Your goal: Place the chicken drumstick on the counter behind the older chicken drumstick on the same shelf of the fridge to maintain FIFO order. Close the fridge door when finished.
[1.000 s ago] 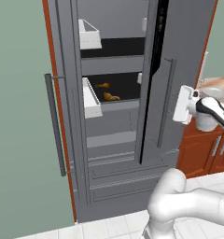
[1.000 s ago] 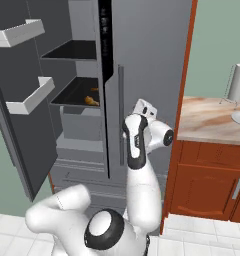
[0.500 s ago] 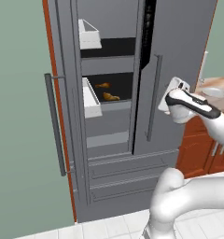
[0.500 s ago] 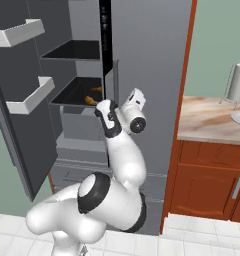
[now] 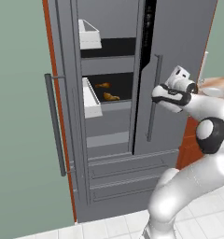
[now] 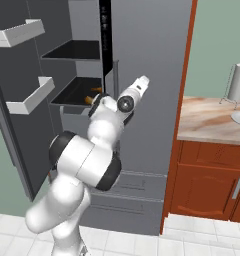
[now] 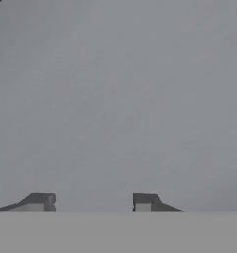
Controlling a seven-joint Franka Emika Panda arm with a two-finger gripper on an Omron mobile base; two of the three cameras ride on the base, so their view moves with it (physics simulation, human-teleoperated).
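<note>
The fridge (image 5: pixel 179 42) stands in front of me, its right door closed and its left door (image 5: pixel 62 116) swung wide open at about 9 o'clock from my hand in the left base view. The counter (image 6: pixel 207 120) lies off at 3 o'clock in the right base view, and I see no drumstick on it. On the black shelf (image 6: pixel 72 92) inside sit both pieces: the rear chicken drumstick (image 5: pixel 103 85), and the front chicken drumstick (image 5: pixel 111 96) just beside it at roughly 5 o'clock, apart from it. I judge the stocking done, so the step in hand is closing the door. My claw (image 7: pixel 91 202) stands part-way open with nothing between the tips, facing a plain grey panel close ahead, which I take to be the right door's face. To close well, I would draw back from this panel, swing round toward 9 o'clock past the white door bin (image 5: pixel 91 100), get behind the open door's outer edge near its long handle (image 5: pixel 55 126), and push with a flat, steady contact. A push low or near the hinge would do little. I must also keep my elbow clear of the door's arc.
</note>
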